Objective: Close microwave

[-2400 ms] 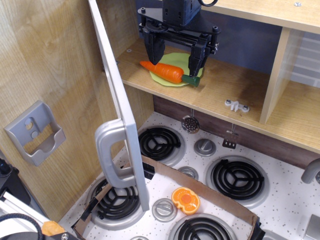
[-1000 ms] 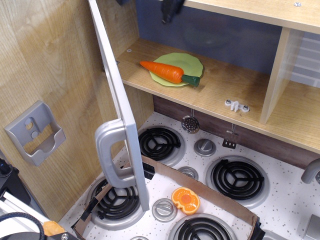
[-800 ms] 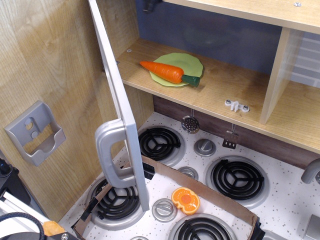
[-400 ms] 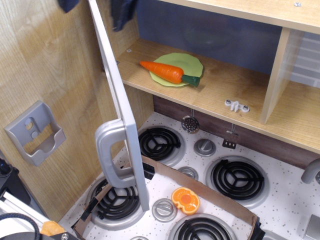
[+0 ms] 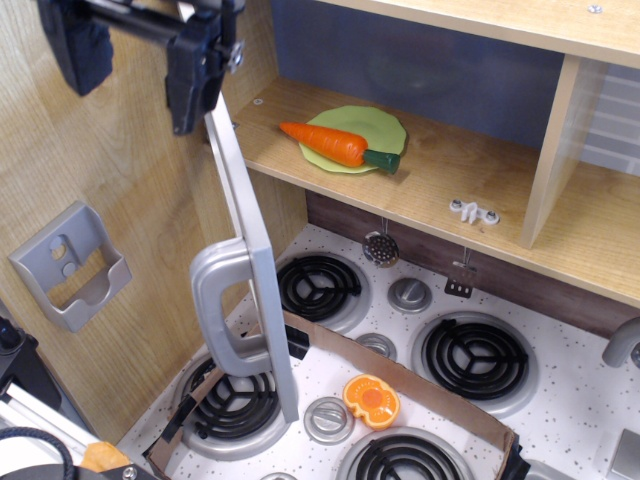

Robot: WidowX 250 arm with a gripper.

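Our black two-fingered gripper [image 5: 135, 65] hangs spread wide and empty at the top left, outside the flat grey plastic microwave door [image 5: 245, 235], which stands swung wide open, edge-on to us, hinged on the left of the wooden cavity. One finger [image 5: 193, 75] sits right beside the door's upper edge. To close it well, we should press that outer face rightward, pushing steadily and clear of the chunky silver loop handle [image 5: 222, 312].
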